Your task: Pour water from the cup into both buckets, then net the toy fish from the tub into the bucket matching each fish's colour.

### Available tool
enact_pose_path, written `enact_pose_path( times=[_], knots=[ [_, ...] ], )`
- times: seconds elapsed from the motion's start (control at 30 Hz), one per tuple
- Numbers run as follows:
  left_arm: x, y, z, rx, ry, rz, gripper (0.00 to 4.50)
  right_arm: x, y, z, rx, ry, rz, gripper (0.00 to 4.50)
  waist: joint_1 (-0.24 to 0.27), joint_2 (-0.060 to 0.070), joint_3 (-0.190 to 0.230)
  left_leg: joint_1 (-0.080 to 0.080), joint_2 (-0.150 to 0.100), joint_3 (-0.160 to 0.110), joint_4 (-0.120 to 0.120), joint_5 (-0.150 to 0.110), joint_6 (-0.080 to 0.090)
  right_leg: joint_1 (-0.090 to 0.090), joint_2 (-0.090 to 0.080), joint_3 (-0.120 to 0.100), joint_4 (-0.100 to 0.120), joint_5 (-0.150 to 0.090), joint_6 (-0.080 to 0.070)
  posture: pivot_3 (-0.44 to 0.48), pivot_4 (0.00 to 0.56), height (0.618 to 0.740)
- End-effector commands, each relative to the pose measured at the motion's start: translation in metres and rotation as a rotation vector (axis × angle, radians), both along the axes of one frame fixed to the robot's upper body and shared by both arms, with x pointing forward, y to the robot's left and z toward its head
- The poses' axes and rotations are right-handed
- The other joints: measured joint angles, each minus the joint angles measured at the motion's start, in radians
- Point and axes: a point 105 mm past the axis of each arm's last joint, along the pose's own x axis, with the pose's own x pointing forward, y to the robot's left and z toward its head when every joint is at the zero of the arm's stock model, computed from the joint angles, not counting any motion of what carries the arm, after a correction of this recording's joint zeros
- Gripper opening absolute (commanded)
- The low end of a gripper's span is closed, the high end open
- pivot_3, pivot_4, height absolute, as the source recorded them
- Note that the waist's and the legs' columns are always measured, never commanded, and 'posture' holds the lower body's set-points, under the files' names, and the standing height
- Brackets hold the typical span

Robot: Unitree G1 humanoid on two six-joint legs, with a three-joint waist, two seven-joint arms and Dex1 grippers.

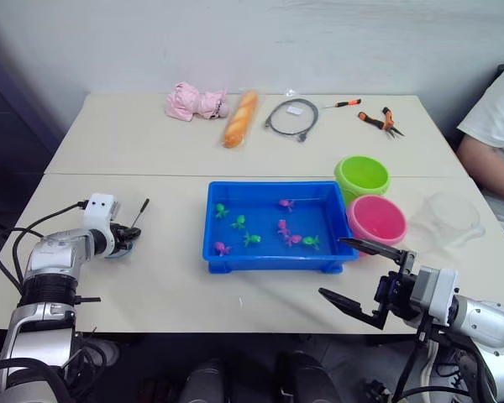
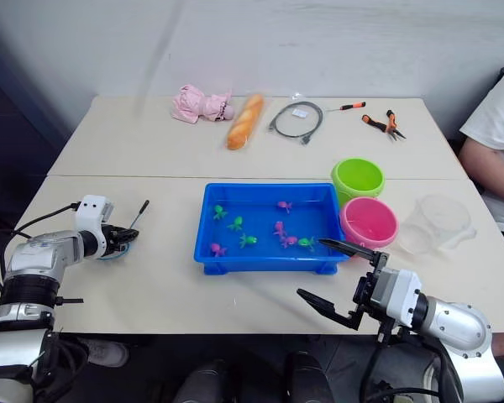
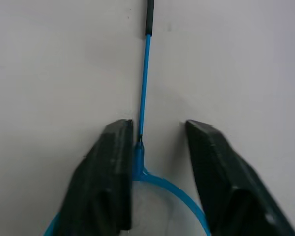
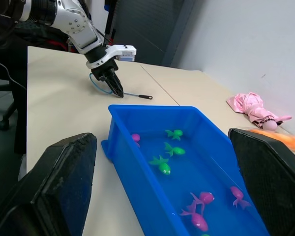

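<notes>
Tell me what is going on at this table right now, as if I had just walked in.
A two-armed robot is working at a table. Its left gripper is down at the net, which lies flat on the table, fingers open either side of the handle, not yet closed. Its right gripper hangs open near the blue tub, where pink and green toy fish float. The green bucket, pink bucket and clear cup stand to the tub's right.
</notes>
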Motion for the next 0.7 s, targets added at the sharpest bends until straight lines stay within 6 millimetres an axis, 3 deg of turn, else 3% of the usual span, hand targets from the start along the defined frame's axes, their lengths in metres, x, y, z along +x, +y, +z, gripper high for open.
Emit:
enact_pose_path(
  times=[0.03,0.17,0.27,0.37,0.5,0.6,0.7],
  knots=[
    [-0.011,-0.004,-0.001,-0.094,-0.004,-0.036,0.25,-0.005,-0.002,0.014,-0.011,-0.071,-0.002,4.50,0.002,0.000,0.000,0.000,0.000,0.000,0.000,0.000,0.000,0.000,0.000,0.000,0.000,0.000,0.000,0.000,0.150,0.738],
    [-0.027,-0.007,0.054,-0.186,-0.259,-0.209,0.08,0.005,0.000,0.050,0.152,-0.083,-0.056,4.50,-0.010,-0.001,0.001,-0.003,0.000,-0.001,0.000,0.000,0.000,-0.002,-0.001,0.000,0.000,0.000,0.000,0.000,0.150,0.738],
    [-0.045,-0.031,0.120,-0.138,-0.683,-0.497,0.08,0.006,0.008,0.054,0.136,-0.007,-0.020,4.50,-0.008,-0.002,0.001,-0.005,0.001,-0.003,0.000,0.001,-0.001,-0.004,-0.001,-0.001,-0.001,0.000,-0.001,0.000,0.150,0.738],
    [-0.064,-0.054,0.112,0.070,-0.601,-0.775,0.08,0.008,0.015,0.052,0.097,0.081,0.028,4.50,-0.001,-0.002,0.001,-0.004,0.001,-0.004,0.000,0.001,-0.002,-0.002,-0.002,-0.002,-0.003,-0.001,-0.002,0.000,0.150,0.738],
    [-0.083,-0.102,0.122,0.101,-0.562,-1.100,0.08,0.020,0.027,0.052,0.034,0.215,0.047,4.50,-0.002,0.004,0.002,-0.004,-0.001,-0.003,-0.001,0.001,0.002,-0.001,-0.004,-0.001,-0.005,-0.001,-0.002,0.000,0.150,0.738],
    [-0.091,-0.134,0.119,0.239,-0.540,-1.333,0.08,0.033,0.036,0.051,-0.004,0.276,0.034,4.50,-0.003,0.003,0.002,-0.005,-0.001,-0.004,-0.001,0.001,0.003,-0.002,-0.005,-0.002,-0.005,-0.001,-0.002,0.000,0.150,0.738],
    [-0.091,-0.157,0.115,0.335,-0.537,-1.462,0.08,0.030,0.048,0.040,-0.049,0.381,0.093,4.50,-0.004,0.003,0.002,-0.006,-0.001,-0.003,-0.001,0.001,0.003,-0.003,-0.005,-0.002,-0.005,-0.001,-0.002,0.000,0.150,0.738]
  ],
)
